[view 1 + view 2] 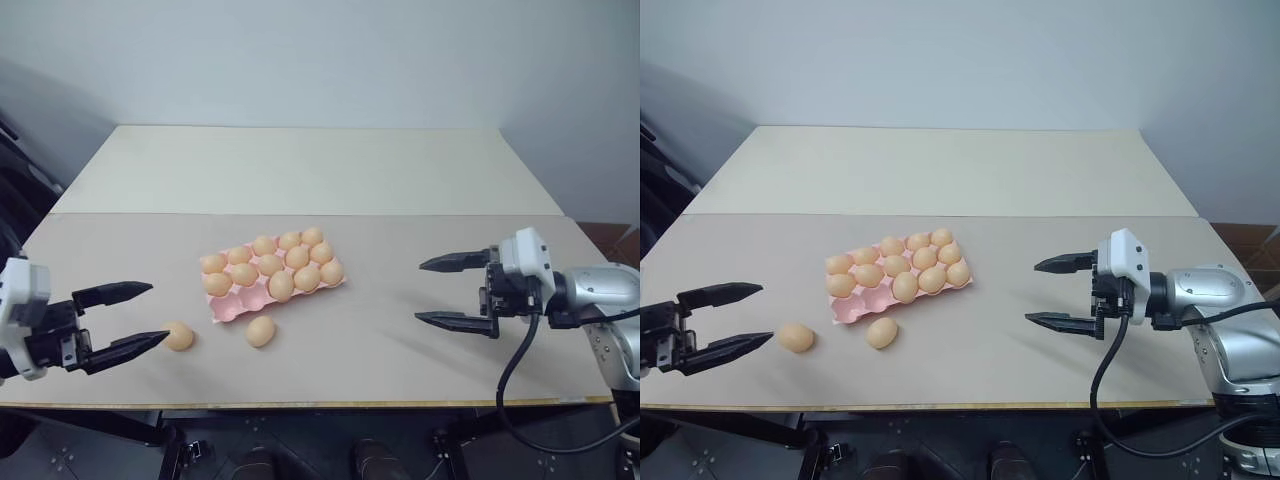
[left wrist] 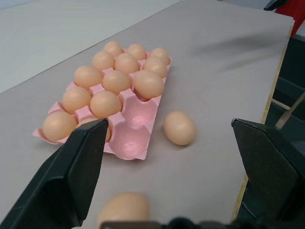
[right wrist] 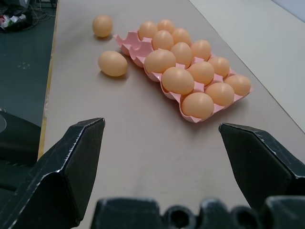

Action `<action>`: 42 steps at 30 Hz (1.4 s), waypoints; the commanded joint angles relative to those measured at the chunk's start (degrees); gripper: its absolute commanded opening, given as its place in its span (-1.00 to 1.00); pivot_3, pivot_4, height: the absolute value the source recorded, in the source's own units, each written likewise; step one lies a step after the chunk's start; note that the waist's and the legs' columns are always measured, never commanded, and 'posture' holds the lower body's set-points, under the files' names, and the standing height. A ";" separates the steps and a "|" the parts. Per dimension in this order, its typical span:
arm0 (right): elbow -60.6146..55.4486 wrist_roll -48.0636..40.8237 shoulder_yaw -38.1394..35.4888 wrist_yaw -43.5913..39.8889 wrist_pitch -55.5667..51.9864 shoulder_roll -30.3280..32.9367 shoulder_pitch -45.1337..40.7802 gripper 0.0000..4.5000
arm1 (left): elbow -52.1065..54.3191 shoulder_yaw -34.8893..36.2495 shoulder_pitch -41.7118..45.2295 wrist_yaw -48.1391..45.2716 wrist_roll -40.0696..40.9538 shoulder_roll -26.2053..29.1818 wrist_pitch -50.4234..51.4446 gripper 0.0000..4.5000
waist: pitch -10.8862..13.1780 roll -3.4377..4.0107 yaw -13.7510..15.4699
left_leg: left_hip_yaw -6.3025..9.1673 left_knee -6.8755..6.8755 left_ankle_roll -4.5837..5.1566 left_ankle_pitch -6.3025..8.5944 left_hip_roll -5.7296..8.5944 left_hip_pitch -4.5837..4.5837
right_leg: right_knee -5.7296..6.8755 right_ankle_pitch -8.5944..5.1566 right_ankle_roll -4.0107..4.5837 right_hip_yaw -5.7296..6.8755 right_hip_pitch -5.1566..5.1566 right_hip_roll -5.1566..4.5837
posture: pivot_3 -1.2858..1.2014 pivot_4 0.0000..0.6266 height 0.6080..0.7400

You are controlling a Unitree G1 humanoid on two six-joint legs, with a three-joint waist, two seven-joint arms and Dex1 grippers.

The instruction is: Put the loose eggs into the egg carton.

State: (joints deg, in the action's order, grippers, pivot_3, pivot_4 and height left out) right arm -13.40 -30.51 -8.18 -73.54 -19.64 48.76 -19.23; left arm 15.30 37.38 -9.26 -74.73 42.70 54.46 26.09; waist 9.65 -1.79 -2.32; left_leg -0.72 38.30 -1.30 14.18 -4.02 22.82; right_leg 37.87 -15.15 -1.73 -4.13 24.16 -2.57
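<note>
The pale pink egg carton (image 1: 232,308) lies at the middle of the table and holds several light orange-tan eggs; its near-left cups (image 2: 128,138) are empty. Two loose eggs rest on the table in front of it, one (image 1: 261,331) just off the carton's near corner and one (image 1: 179,336) further left. My left gripper (image 1: 157,313) hovers open at the left. The further-left egg (image 2: 125,207) lies just past its lower fingertip. My right gripper (image 1: 420,292) stands open well to the right of the carton, pointing towards it with nothing between its fingers.
The grey-tan table (image 1: 380,360) has its front edge just below the loose eggs. A cream table (image 1: 310,165) adjoins it behind, against a pale wall. Dark chair parts (image 1: 20,185) stand off the left edge. A black cable (image 1: 510,390) hangs from my right arm.
</note>
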 commanded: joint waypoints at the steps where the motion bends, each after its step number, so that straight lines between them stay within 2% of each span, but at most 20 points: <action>1: -2.22 -1.16 -0.13 0.31 1.19 -0.38 -1.00 0.98 | 2.75 -4.02 3.01 2.24 -1.93 0.01 -2.06 1.00 | 0.00 0.00 0.04 | 0.00 0.00 0.00 0.00 0.00 0.00 | 0.00 0.00 0.00 0.00 -0.01 0.00 | 0.03 -0.52 1.00; 6: -2.91 -1.10 0.75 1.08 1.12 -1.13 -1.43 0.98 | 3.63 -13.40 8.14 4.25 -5.47 -1.30 -4.04 1.00 | 0.00 0.00 0.34 | 0.01 0.01 0.00 0.00 0.02 0.00 | -0.01 0.00 0.00 0.00 -0.02 0.00 | 0.03 -0.52 1.00; 11: -3.79 -1.43 1.02 1.53 1.06 -1.35 -1.35 0.98 | 0.75 -16.31 10.96 3.69 -7.59 -1.22 -6.01 1.00 | 0.00 0.00 0.11 | 0.01 0.01 0.00 0.00 0.02 0.03 | 0.02 0.00 0.00 -0.02 0.03 0.01 | 0.03 -0.52 1.00; 15: -4.47 -1.51 1.17 1.81 0.96 -1.51 -0.99 0.98 | -0.14 -16.07 11.27 3.52 -8.61 -0.88 -6.74 1.00 | 0.00 0.00 0.12 | 0.01 0.01 0.00 0.00 0.02 0.01 | 0.03 0.00 0.00 -0.01 0.00 0.01 | 0.03 -0.52 1.00; 19: -5.27 -1.95 0.91 1.80 0.76 -1.50 -0.44 0.98 | -4.23 -12.54 10.34 2.82 -11.72 1.61 -9.77 1.00 | 0.00 0.00 0.15 | 0.02 0.01 0.00 0.00 0.02 0.02 | 0.02 0.00 0.00 -0.01 0.03 0.01 | 0.03 -0.52 1.00; 23: -5.04 -1.97 0.46 1.38 1.14 -1.27 0.12 0.98 | -10.86 -10.04 8.22 -2.68 -13.29 6.08 -12.26 1.00 | 0.00 0.00 0.02 | 0.01 0.01 0.00 0.00 0.02 0.01 | 0.02 0.00 0.00 -0.01 0.02 0.01 | 0.03 -0.52 1.00; 27: -5.22 -1.65 0.47 1.45 1.55 -1.34 0.61 0.98 | -14.12 -12.29 7.01 -3.92 -17.07 7.81 -15.64 1.00 | 0.00 0.01 0.16 | -0.01 0.00 0.00 0.00 0.01 0.02 | 0.01 0.00 0.00 0.00 0.03 0.00 | 0.03 -0.52 1.00; 36: -7.52 -1.81 0.15 2.95 1.57 -1.66 2.38 0.98 | -18.27 -20.75 9.40 1.57 -25.52 4.16 -20.89 1.00 | 0.00 0.01 1.21 | -0.01 0.01 0.00 0.00 0.02 0.02 | 0.04 0.00 0.00 0.01 0.03 0.00 | 0.03 -0.52 1.00; 42: -8.32 -2.12 -0.22 3.50 1.16 -1.45 2.40 0.98 | -23.63 -27.11 15.00 7.80 -31.99 1.27 -22.99 1.00 | 0.00 0.00 1.53 | -0.01 0.02 0.00 0.00 0.02 0.03 | 0.05 0.00 0.00 0.01 0.02 0.01 | 0.03 -0.52 1.00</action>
State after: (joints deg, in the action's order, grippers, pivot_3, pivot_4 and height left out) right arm -19.92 -31.07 -6.42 -70.26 -19.24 46.86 -16.71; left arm -7.70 10.63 4.57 -68.48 11.74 55.71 3.91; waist 9.65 -1.79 -0.79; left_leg -0.72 38.32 -1.30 14.18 -4.00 22.85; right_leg 37.93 -15.15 -1.73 -4.11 24.18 -2.57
